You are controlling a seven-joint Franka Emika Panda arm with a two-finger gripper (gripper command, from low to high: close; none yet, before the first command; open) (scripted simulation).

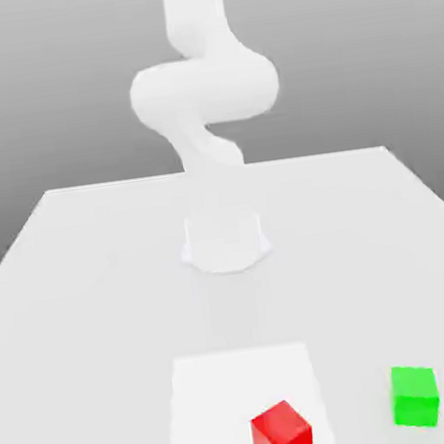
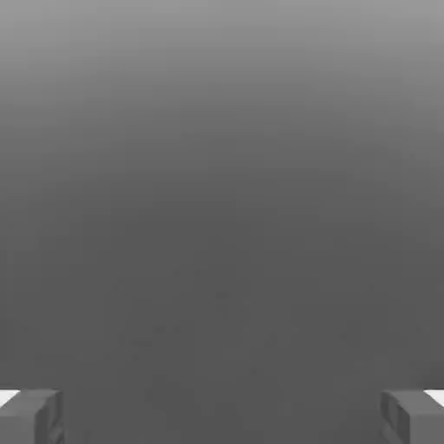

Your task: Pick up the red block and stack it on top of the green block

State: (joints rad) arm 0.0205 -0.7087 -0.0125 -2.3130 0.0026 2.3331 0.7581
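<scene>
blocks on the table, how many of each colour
red block: 1
green block: 1
total: 2

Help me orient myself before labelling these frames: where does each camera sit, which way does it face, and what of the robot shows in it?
Exterior view: off the arm, facing it across the white table; the arm rises behind, the red block and green block sit nearest.
Hand view: on the hand, looking past two widely parted fingertips at plain grey.
Shared: no object appears in both.
</scene>
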